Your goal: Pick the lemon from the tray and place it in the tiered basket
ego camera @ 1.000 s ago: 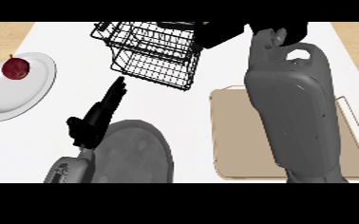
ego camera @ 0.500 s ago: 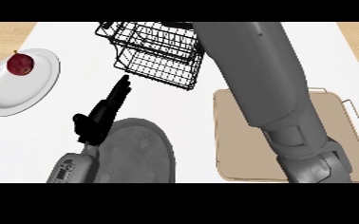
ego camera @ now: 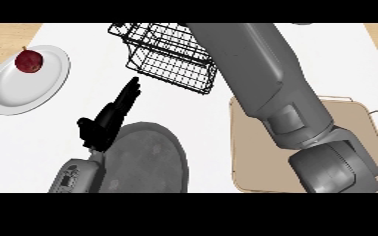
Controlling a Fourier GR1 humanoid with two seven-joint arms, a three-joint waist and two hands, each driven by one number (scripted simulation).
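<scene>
With the right hand hidden, its state unknowable, a snag on the tiered basket (ego camera: 171,55) at twelve o'clock is risked; the open left hand (ego camera: 111,117) rests at eight o'clock.

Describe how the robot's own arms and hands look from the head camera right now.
Two smooth grey forearms with rounded shells. The right forearm is bulky with a round joint; its hand is out of sight. The left forearm ends in a slim black left hand.

The right forearm (ego camera: 277,95) runs up past the frame's top edge, so its hand is out of sight, and it hides the tiered basket's (ego camera: 166,60) right side and much of the tray (ego camera: 247,145). The lemon cannot be seen anywhere
</scene>
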